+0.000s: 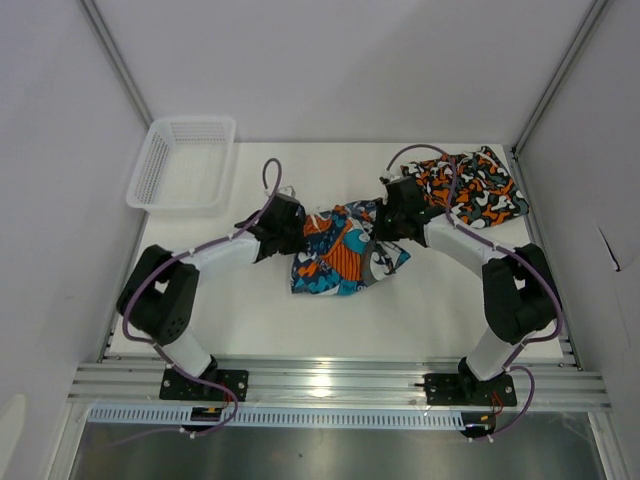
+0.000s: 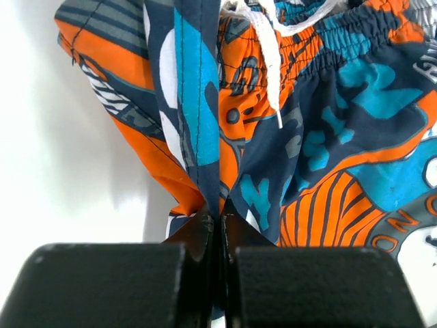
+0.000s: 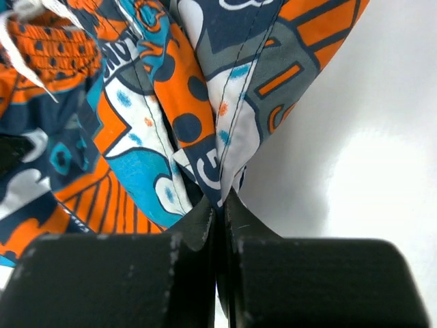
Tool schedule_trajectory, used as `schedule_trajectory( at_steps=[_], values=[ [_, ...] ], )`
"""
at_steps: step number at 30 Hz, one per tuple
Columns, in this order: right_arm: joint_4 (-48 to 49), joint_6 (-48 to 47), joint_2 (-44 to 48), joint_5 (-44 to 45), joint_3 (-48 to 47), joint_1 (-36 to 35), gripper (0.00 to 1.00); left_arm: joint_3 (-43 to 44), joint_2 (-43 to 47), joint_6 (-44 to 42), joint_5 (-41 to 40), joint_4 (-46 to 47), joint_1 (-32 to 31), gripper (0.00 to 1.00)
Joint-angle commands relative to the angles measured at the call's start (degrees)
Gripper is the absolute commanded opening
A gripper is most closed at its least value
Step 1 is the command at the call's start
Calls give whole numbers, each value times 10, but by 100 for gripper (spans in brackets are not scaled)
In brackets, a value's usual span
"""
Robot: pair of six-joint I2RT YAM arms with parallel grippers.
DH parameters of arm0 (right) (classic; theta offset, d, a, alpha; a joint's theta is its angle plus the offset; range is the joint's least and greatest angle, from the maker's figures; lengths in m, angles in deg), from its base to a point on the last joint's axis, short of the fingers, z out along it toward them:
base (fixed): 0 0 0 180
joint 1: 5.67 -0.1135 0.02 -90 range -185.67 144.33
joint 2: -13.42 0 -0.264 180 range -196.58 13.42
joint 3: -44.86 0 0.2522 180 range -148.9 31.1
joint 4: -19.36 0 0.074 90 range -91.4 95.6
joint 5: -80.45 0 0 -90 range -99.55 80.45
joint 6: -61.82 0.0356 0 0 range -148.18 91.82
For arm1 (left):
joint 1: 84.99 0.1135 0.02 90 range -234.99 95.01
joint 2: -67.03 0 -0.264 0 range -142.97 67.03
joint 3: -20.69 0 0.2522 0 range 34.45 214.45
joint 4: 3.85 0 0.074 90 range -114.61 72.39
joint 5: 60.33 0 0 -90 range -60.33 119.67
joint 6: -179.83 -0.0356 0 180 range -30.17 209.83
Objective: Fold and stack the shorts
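The cartoon-print shorts (image 1: pixel 340 258) are pinched at opposite sides between the closed jaws of the left gripper (image 2: pixel 217 213) and the right gripper (image 3: pixel 222 203)

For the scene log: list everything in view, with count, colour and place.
cartoon shorts: 1, blue-teal, orange and white, table centre, bunched between the grippers
camo shorts: 1, orange, black, grey and white, back right of the table
basket: 1, white mesh, back left corner
table: 1, white, under everything
left gripper: 1, black, shut on the cartoon shorts' left edge
right gripper: 1, black, shut on their right edge
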Motion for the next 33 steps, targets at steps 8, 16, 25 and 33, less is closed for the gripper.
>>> schedule_trajectory(
  at_steps=[8,16,25,33],
  values=[
    [-62,-31,-34,6,-138,96,0,256,-168,42,-10,-7,-47,0],
    [-88,-33,-81,-25,-223,162,0,440,-281,54,21,-5,-60,0],
    [-106,-34,-129,-41,-294,200,0,541,-352,81,70,44,-65,0],
    [-107,-30,-154,-73,-302,207,0,535,-338,81,52,13,-62,0]
  ],
)
